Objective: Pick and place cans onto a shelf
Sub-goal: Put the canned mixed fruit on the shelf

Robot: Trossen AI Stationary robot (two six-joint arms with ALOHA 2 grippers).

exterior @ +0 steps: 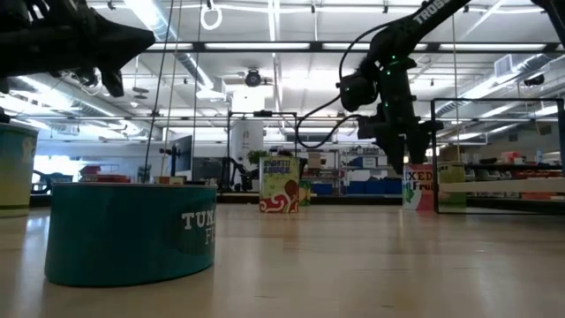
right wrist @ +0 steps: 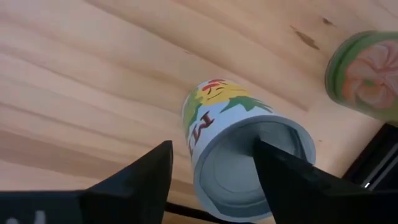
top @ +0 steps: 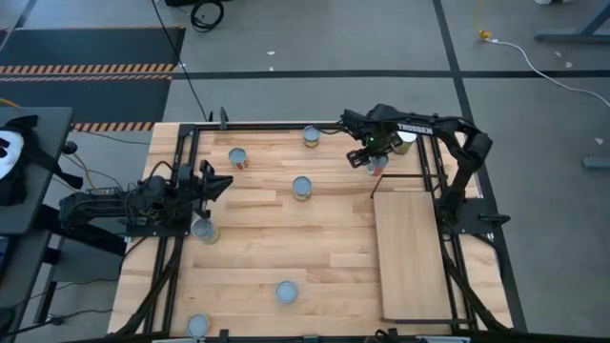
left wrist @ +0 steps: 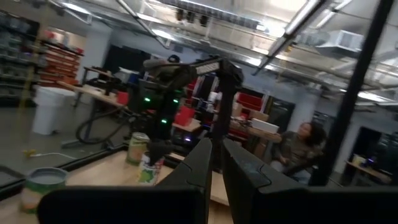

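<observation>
Several cans stand upright on the planked table. One with a white, red and yellow fruit label (right wrist: 236, 155) (top: 377, 168) stands near the far right, just off the shelf's far end. My right gripper (right wrist: 211, 149) (exterior: 404, 155) hangs open just above it, pointing down, one finger over the silvery top and one outside the rim, touching nothing. The shelf (top: 412, 252), a pale board with a black wire frame, lies at the right. My left gripper (top: 214, 184) (left wrist: 214, 180) is shut and holds nothing, raised at the table's left side.
Other cans stand at the far edge (top: 312, 136), far left (top: 237, 158), centre (top: 301, 188), beside the left arm (top: 204, 230) and near the front (top: 286, 292). A green-labelled can (right wrist: 364, 74) stands close to the right gripper. A person sits beyond the table (left wrist: 301, 146).
</observation>
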